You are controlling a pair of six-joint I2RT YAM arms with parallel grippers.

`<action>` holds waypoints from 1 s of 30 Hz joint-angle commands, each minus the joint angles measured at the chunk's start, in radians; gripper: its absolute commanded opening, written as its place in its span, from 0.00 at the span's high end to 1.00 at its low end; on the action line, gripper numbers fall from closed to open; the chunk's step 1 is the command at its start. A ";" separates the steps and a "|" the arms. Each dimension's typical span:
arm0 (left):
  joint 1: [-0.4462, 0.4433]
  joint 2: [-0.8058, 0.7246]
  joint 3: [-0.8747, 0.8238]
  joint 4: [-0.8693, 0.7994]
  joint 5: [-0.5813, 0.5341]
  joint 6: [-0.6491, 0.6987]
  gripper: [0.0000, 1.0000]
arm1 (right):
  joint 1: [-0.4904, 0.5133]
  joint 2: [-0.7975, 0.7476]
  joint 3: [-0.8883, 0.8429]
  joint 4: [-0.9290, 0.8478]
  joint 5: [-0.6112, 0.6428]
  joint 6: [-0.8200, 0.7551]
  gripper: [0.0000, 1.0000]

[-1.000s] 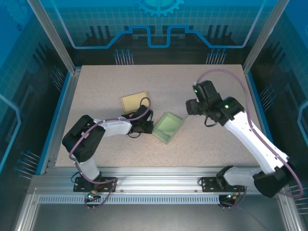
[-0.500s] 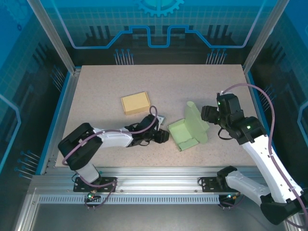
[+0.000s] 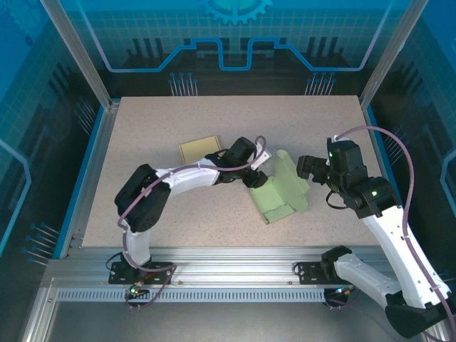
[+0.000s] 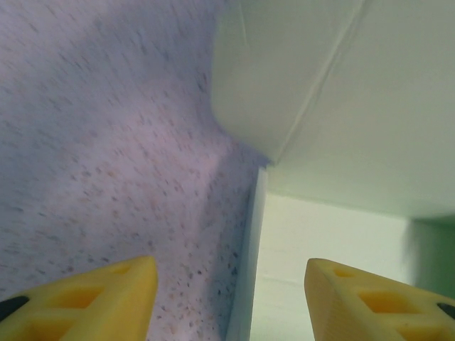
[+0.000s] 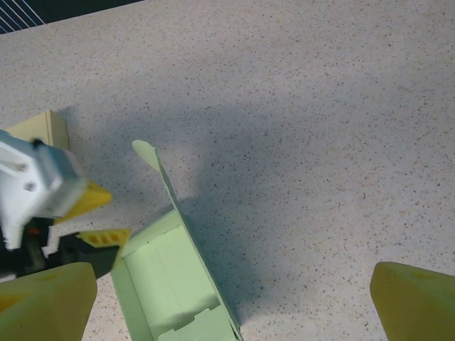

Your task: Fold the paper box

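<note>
Green box open, lid raised; yellow box closed.

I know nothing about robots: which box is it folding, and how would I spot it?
Start at the speckled table, then look slightly right of its middle. The pale green paper box lies there, open, with its lid flap standing up. The tan box to its left has no flap raised.

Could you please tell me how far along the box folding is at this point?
Done: the green box has its tray walls formed, and a tan box sits folded farther back. In hand: the left gripper, open, is at the tray's corner; the right gripper hangs open beside the upright lid. Left: closing the lid and tucking its flap.
</note>
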 commanded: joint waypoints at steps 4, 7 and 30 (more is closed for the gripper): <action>-0.003 0.064 0.046 -0.107 0.080 0.058 0.43 | -0.014 -0.018 0.016 0.013 -0.011 0.010 0.00; -0.007 0.091 0.057 -0.095 0.066 0.048 0.44 | -0.014 -0.016 0.011 0.026 -0.019 0.009 0.00; -0.010 0.067 -0.060 -0.139 -0.595 -0.286 1.00 | -0.019 0.141 -0.009 0.002 -0.020 0.059 0.00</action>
